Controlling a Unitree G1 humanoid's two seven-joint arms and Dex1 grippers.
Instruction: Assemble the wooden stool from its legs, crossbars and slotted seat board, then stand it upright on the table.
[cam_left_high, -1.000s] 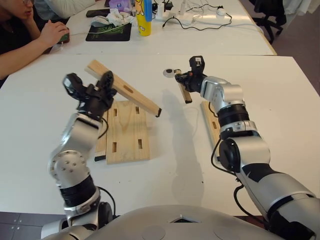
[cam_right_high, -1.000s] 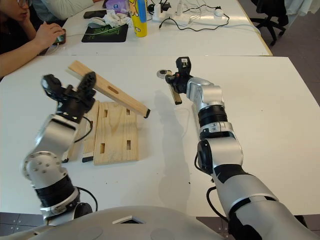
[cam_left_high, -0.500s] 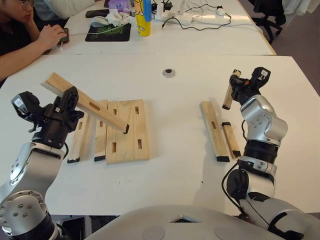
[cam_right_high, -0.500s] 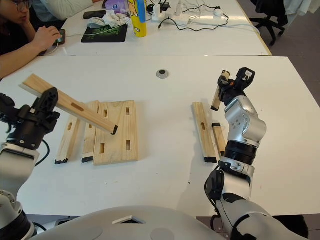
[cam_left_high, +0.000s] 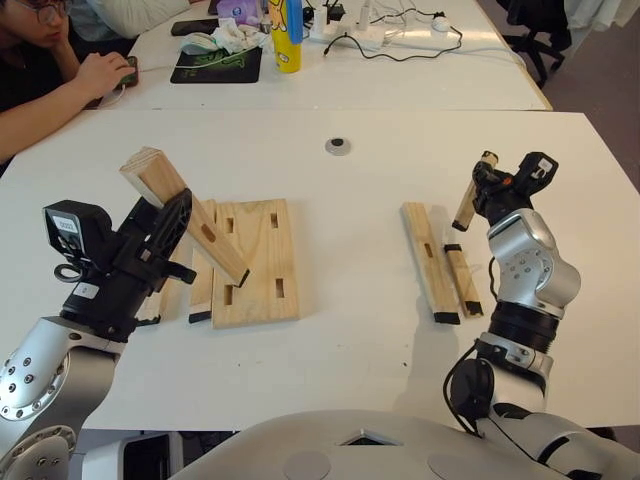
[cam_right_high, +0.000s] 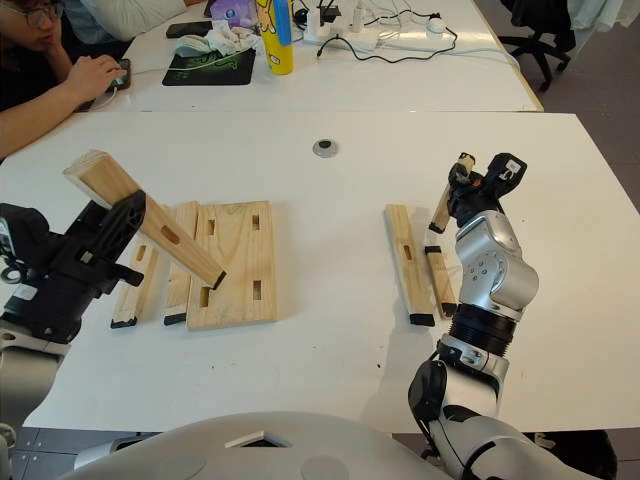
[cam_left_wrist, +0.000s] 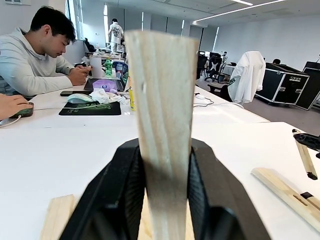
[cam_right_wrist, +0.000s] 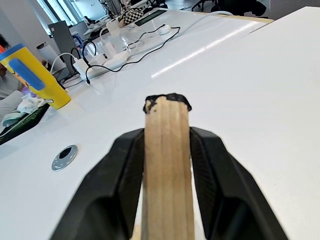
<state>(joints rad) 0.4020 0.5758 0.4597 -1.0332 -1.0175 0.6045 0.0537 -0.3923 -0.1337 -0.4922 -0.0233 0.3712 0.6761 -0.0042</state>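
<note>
My left gripper (cam_left_high: 165, 222) is shut on a long slotted wooden leg (cam_left_high: 200, 228), held tilted above the table's left side with its black-capped end over the slotted seat board (cam_left_high: 258, 268). In the left wrist view the leg (cam_left_wrist: 162, 125) stands between the black fingers (cam_left_wrist: 120, 192). Two more wooden bars (cam_right_high: 182, 262) lie left of the board. My right gripper (cam_left_high: 490, 190) is shut on a short crossbar (cam_left_high: 468, 205), raised at the right. In the right wrist view this crossbar (cam_right_wrist: 167, 160) sits between the fingers (cam_right_wrist: 122, 175). Below it on the table lie a long leg (cam_left_high: 425, 262) and a short crossbar (cam_left_high: 463, 282).
A round metal grommet (cam_left_high: 338, 146) sits in the table's far middle. On the adjoining table behind stand a yellow bottle (cam_left_high: 288, 35), a dark mat (cam_left_high: 218, 62) and cables (cam_left_high: 400, 35). A person (cam_left_high: 40, 70) sits at the far left.
Both arms have swung apart from the table's middle to their own sides. The left arm has drawn back with the leg, now tilted more steeply. The right gripper has risen slightly with its crossbar.
</note>
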